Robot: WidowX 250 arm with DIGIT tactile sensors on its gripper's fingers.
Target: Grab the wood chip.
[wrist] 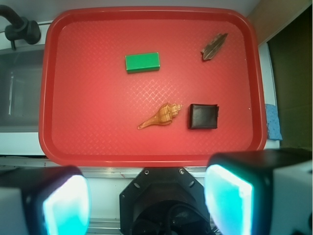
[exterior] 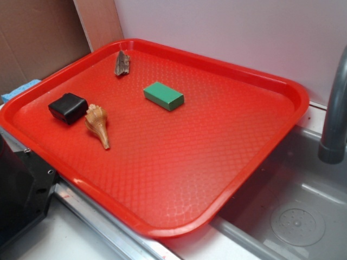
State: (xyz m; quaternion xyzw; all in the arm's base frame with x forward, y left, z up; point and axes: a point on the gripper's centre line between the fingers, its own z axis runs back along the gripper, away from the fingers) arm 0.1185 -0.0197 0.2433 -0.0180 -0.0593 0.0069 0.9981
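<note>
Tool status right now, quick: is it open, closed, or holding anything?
Tool: open and empty, jaws spread wide apart, above the near edge of the red tray; the wood chip lies untouched on the tray.

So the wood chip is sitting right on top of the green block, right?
Not quite. The wood chip lies on the red tray itself, apart from the green block, near the tray's far rim. The exterior view shows bare tray between them.
</note>
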